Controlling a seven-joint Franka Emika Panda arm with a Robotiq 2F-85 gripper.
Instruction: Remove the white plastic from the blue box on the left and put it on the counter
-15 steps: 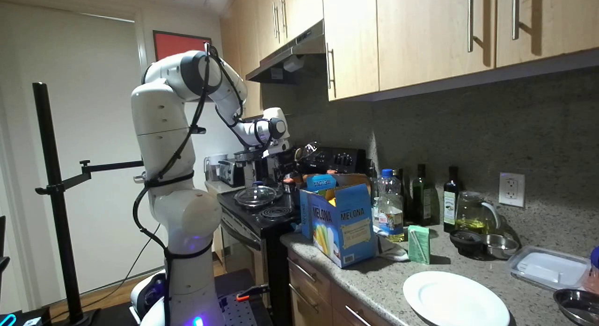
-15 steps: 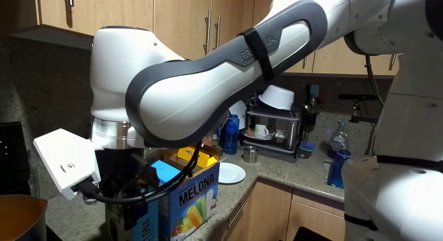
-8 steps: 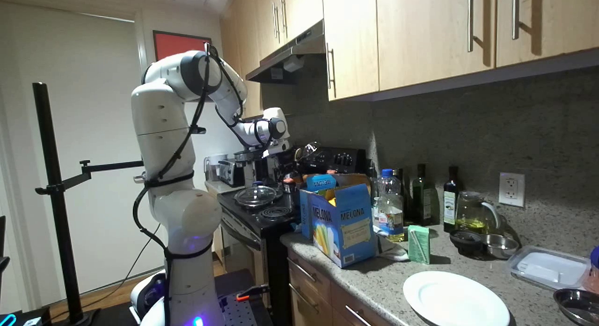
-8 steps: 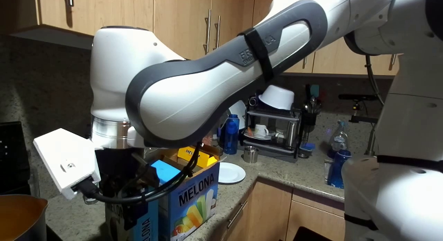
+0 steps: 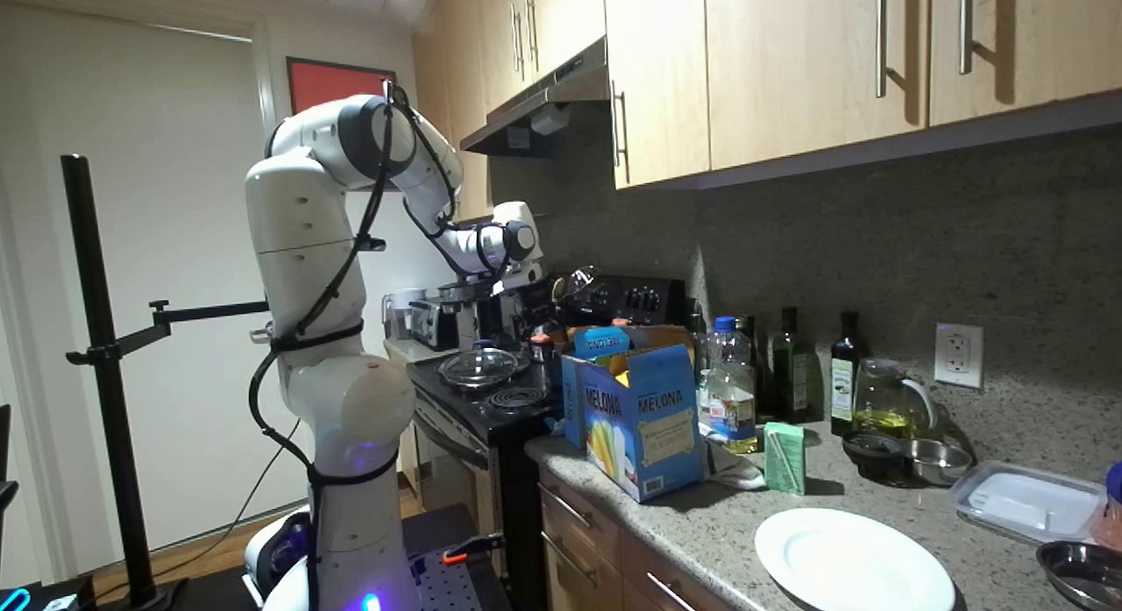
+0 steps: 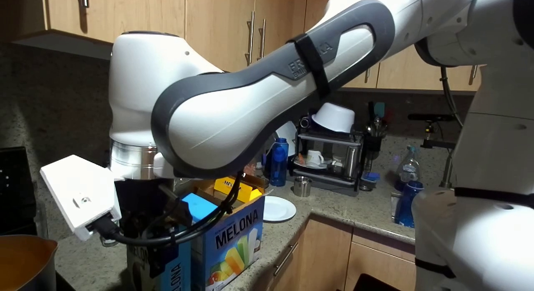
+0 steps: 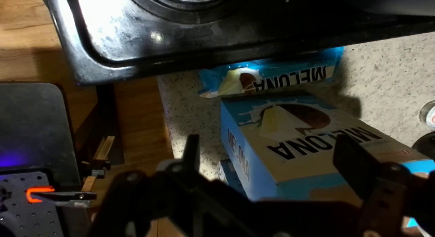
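Observation:
Two blue Melona boxes stand on the counter [image 5: 863,497]. The left one shows in an exterior view [image 6: 177,261] behind my gripper [image 6: 156,241], and its cream-and-blue face shows in the wrist view [image 7: 302,145]. The box beside it [image 6: 233,241] is open at the top. My gripper [image 7: 268,141] is open and empty at the left box, with its fingers wide apart. The inside of the left box is hidden, and I cannot make out white plastic in it. A blue-and-white Melona wrapper [image 7: 278,75] lies on the counter between that box and the stove edge.
The black stove top [image 7: 170,39] borders the counter beside the boxes. A pot [image 6: 29,261] stands on the stove side. A clear bottle with a blue cap [image 5: 729,383], a green carton [image 5: 784,458] and a white plate [image 5: 855,558] stand on the counter. A range hood [image 5: 543,103] hangs above.

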